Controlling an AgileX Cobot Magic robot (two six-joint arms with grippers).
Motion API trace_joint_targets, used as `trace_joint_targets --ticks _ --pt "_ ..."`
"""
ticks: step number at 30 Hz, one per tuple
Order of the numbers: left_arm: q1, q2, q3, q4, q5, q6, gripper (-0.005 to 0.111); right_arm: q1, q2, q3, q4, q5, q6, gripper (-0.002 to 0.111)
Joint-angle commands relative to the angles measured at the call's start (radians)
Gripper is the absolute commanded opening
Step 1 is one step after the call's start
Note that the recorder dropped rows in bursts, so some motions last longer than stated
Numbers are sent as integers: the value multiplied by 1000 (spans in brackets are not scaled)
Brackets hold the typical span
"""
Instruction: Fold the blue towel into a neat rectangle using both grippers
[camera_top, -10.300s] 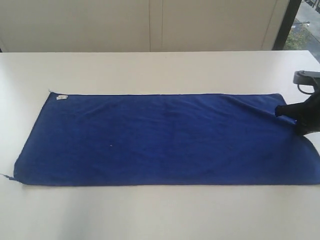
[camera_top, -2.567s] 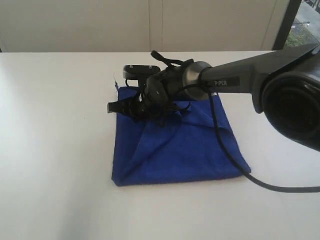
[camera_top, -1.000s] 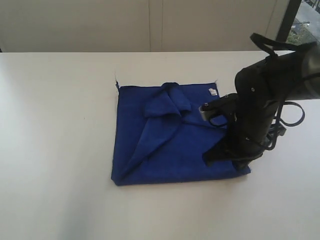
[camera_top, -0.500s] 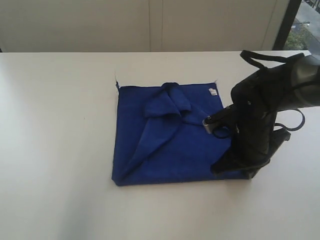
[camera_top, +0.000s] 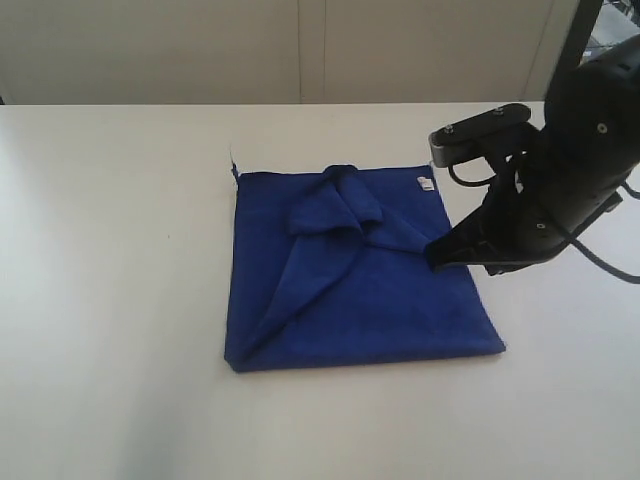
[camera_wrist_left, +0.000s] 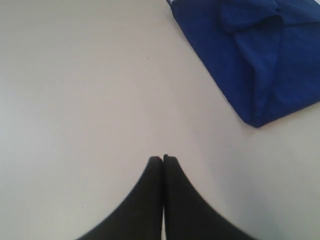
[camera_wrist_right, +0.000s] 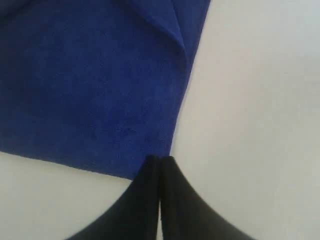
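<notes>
The blue towel (camera_top: 350, 275) lies on the white table (camera_top: 120, 250), folded to a rough square. A rumpled flap (camera_top: 335, 200) sits at its far middle, a diagonal crease runs to the near left corner, and a small white tag (camera_top: 426, 183) shows at the far right corner. My right gripper (camera_top: 432, 256) hovers at the towel's right edge, shut, with nothing in it. In the right wrist view its tips (camera_wrist_right: 160, 158) sit over a towel (camera_wrist_right: 90, 85) corner. My left gripper (camera_wrist_left: 163, 158) is shut and empty over bare table, away from the towel (camera_wrist_left: 270, 55). It is outside the exterior view.
A pale wall (camera_top: 300, 50) runs behind the table's far edge, and a dark window frame (camera_top: 575, 40) stands at the back right. The right arm's black body (camera_top: 580, 170) and cable (camera_top: 610, 268) hang over the table to the right of the towel.
The right arm has risen from the towel's near right corner. The towel has kept its shape and place.
</notes>
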Motion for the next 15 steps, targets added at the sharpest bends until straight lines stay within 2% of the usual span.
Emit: trace_joint_targets --ticks 1,15 --pt "0 -5 7 -3 9 -5 0 -8 -10 -4 21 -15 4 0" --pt "0 -5 7 -3 -37 -3 0 -8 -10 -4 19 -14 4 0"
